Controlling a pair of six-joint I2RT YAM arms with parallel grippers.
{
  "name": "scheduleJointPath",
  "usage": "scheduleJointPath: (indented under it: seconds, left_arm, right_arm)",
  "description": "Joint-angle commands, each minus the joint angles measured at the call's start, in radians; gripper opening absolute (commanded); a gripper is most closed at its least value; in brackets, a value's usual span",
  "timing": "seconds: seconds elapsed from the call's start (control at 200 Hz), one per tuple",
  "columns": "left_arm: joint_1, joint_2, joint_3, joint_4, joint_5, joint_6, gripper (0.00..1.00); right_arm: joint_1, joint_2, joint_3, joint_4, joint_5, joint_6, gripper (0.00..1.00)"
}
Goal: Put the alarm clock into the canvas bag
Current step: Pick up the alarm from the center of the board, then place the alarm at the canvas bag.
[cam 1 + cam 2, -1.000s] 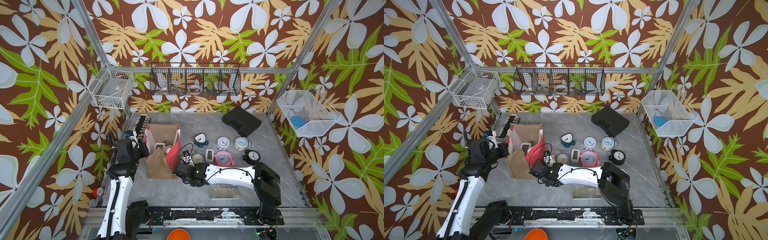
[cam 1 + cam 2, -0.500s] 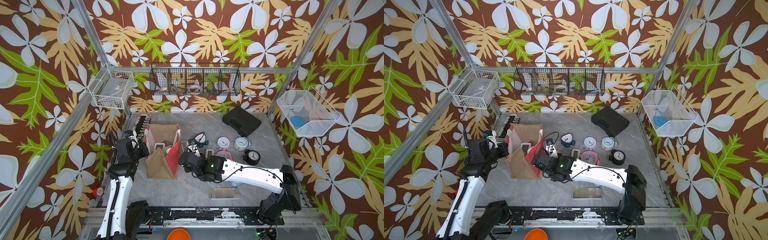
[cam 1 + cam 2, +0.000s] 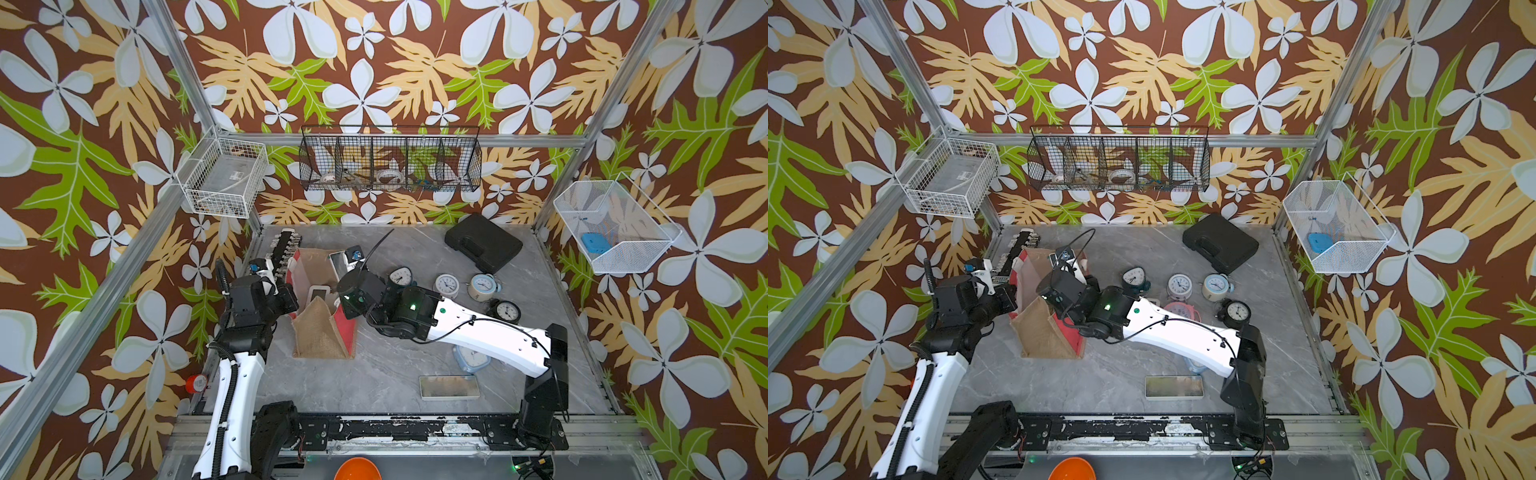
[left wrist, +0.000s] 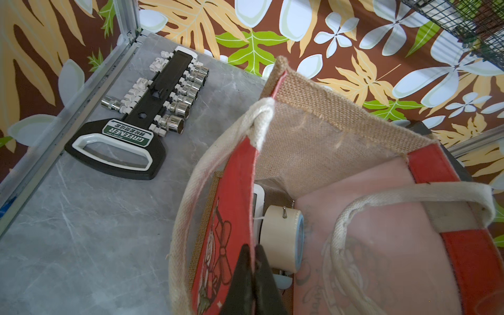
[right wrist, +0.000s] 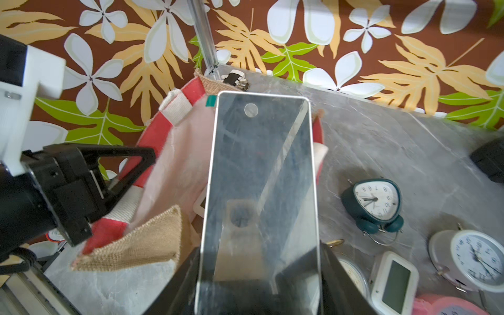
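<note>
The alarm clock point(image 5: 259, 177), taken here to be the flat mirror-faced slab, was gripped at its near end by the right end effector point(image 5: 259, 275), with the jaws on its two long edges. Its long axis ran straight out from the jaws, and its free end hung over the open mouth of the canvas bag point(image 3: 320, 332). The bag lay below and ahead of that end effector, so the coming move looked like a descent along the slab's own axis, narrow end first, between the red panels. The right arm was the nearer one, since it carried the clock. The left end effector point(image 4: 252, 272) was clenched on the bag's red panel at the rim, apparently holding the mouth open.

There was one bag, and two clocks lay inside it:
- a cream round clock point(image 4: 281, 240)
- a white digital clock point(image 3: 319, 293)

On the counter point(image 3: 395, 374) lay one second mirror slab point(image 3: 451, 386). Four clocks stood in plain sight:
- a dark teal clock point(image 3: 401, 276)
- a white clock point(image 3: 446, 286)
- a pale blue bell clock point(image 3: 482, 286)
- a black clock point(image 3: 508, 311)

Four more were partly hidden:
- a pink clock point(image 3: 1177, 309)
- a light blue clock point(image 3: 469, 359) under the right forearm
- a small digital clock point(image 5: 392, 278)
- a round face point(image 5: 351, 275) cut off by a jaw

Farther out lay one socket rail point(image 4: 136, 109) and one black case point(image 3: 484, 248)
</note>
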Motion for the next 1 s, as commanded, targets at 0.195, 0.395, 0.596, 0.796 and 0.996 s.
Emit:
scheduleJointPath:
  seconds: [0.195,0.395,0.596,0.796,0.996]
  left_arm:
    - [0.001,-0.018,-0.003,0.057,0.058,-0.005,0.00]
    - [0.001,-0.019,-0.007,0.059,0.065,-0.001,0.00]
    - [0.000,-0.019,-0.008,0.061,0.071,0.001,0.00]
    - [0.000,-0.025,-0.010,0.060,0.054,0.004,0.00]
    - [0.001,-0.023,0.002,0.044,-0.026,0.000,0.00]
  right_arm:
    - [-0.061,0.194,0.228,0.036,-0.123,-0.124,0.53]
    - [-0.090,0.288,0.298,0.079,-0.163,-0.133,0.53]
    - [-0.114,0.373,0.358,0.096,-0.234,-0.231,0.51]
    - [-0.121,0.390,0.334,0.029,-0.273,-0.326,0.48]
    - [-0.122,0.307,0.175,0.028,-0.333,-0.434,0.46]
